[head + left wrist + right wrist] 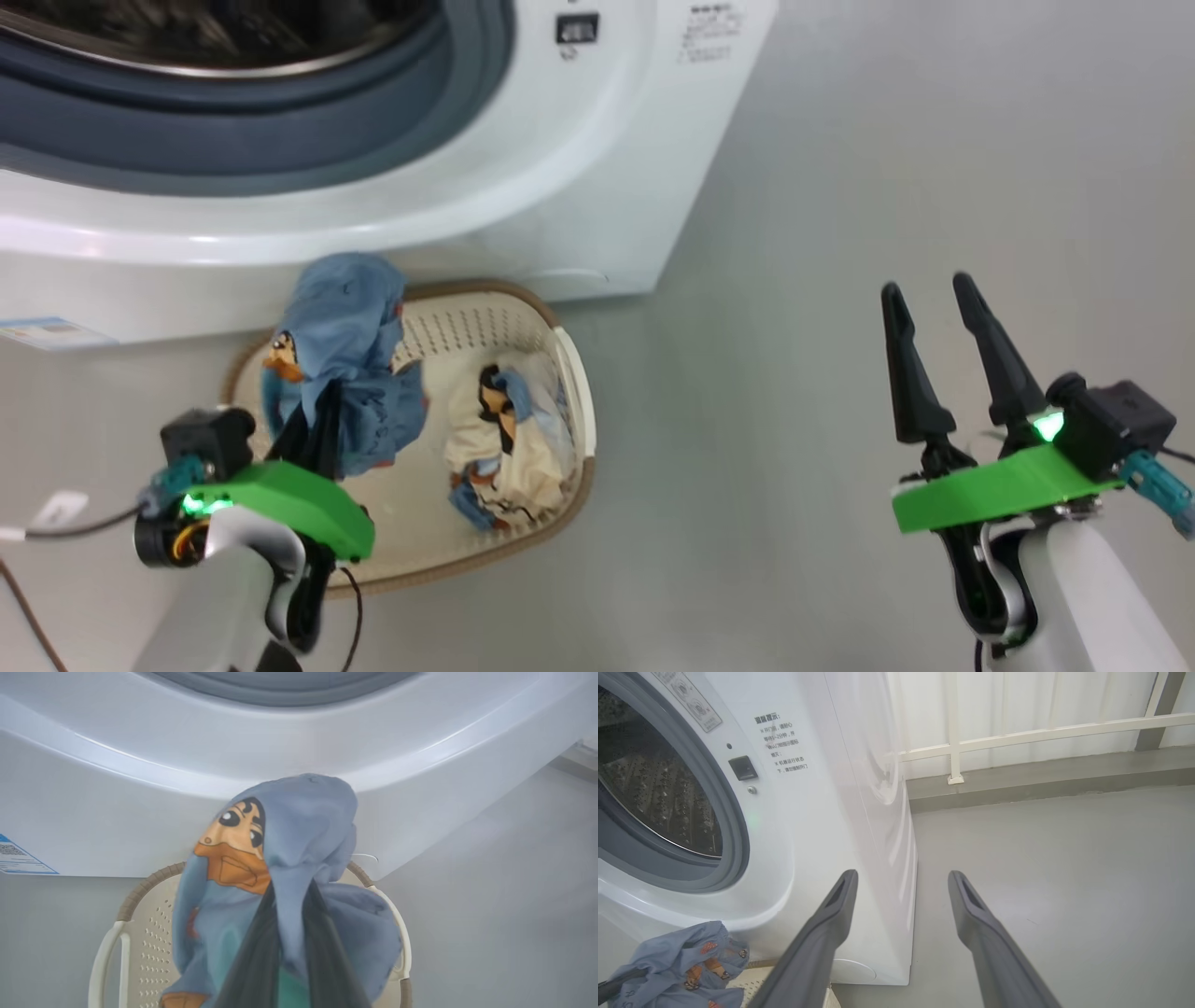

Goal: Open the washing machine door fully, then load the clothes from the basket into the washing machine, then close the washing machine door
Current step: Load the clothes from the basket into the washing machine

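My left gripper is shut on the light blue garment, which hangs bunched over its fingers above the basket. In the left wrist view the gripper is wrapped in that garment, which shows an orange cartoon face. A cream printed garment lies in the basket. Behind stands the washing machine, its opening uncovered, showing the gasket and steel drum. The door is out of view. My right gripper is open and empty over the floor to the right, also seen in its own wrist view.
A blue label sticker is on the machine's lower front. Bare grey floor stretches right of the machine and basket. A white railing on a low kerb runs behind. A cable trails from my left wrist.
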### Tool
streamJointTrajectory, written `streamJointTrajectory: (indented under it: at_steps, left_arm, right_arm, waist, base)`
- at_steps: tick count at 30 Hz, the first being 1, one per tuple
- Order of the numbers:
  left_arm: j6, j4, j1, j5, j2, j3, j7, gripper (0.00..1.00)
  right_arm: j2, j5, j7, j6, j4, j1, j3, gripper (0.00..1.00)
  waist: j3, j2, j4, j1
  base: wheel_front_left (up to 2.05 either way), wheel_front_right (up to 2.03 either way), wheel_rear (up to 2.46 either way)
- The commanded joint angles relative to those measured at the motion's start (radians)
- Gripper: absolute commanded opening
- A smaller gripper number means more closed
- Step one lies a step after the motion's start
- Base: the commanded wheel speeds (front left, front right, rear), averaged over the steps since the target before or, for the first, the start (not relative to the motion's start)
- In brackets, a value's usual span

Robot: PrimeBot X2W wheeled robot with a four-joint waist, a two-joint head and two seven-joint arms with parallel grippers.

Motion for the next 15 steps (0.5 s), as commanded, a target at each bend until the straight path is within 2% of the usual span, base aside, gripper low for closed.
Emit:
streamJointTrajectory:
  at_steps: [1, 15]
  left_arm:
    - [0.001, -0.060, 0.036, 0.031, 0.012, 0.056, -0.013, 0.00]
    - [0.001, -0.418, 0.251, 0.180, -0.039, 0.228, -0.013, 0.00]
  right_arm:
    - [-0.016, -0.008, -0.008, 0.005, -0.017, 0.031, 0.011, 1.00]
    - [-0.035, 0.006, -0.008, 0.005, -0.007, 0.115, 0.004, 1.00]
  waist:
    - [-0.072, 0.0000, 0.049, 0.0002]
    - [-0.192, 0.0000, 0.079, 0.0002]
  base:
    - [0.00, 0.00, 0.00]
    - [0.00, 0.00, 0.00]
